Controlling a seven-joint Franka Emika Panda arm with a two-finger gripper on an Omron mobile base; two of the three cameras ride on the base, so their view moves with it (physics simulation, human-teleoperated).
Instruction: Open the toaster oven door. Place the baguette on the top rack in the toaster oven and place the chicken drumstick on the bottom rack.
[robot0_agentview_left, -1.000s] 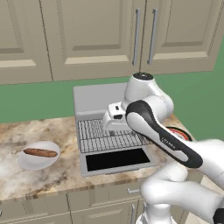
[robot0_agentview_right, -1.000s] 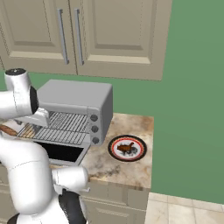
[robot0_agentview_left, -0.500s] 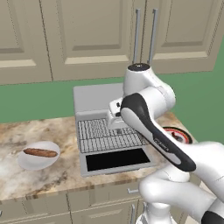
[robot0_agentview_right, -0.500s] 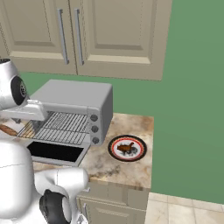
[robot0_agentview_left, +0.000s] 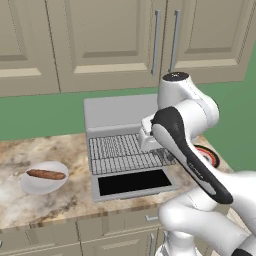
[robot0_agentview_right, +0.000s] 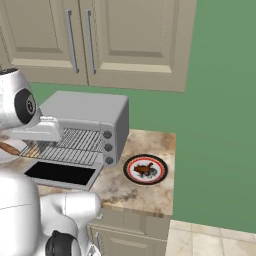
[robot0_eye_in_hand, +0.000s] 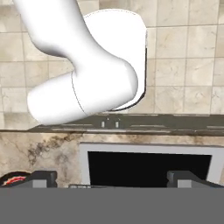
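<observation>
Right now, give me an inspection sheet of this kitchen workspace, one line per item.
Surface: marbled stone counter, bare ahead of the oven.
Toaster oven: silver box against the green wall.
Toaster oven door: folded down flat, black glass up.
Racks: wire grid showing in the opening; I cannot tell top from bottom.
Baguette: lying in a white bowl left of the oven.
Chicken drumstick: on a red-rimmed plate right of the oven.
Clutter: nothing seen.
Gripper: fingers spread open, empty, above the open door.
Cables: nothing seen.
Surroundings: beige wall cabinets above, tiled floor.
</observation>
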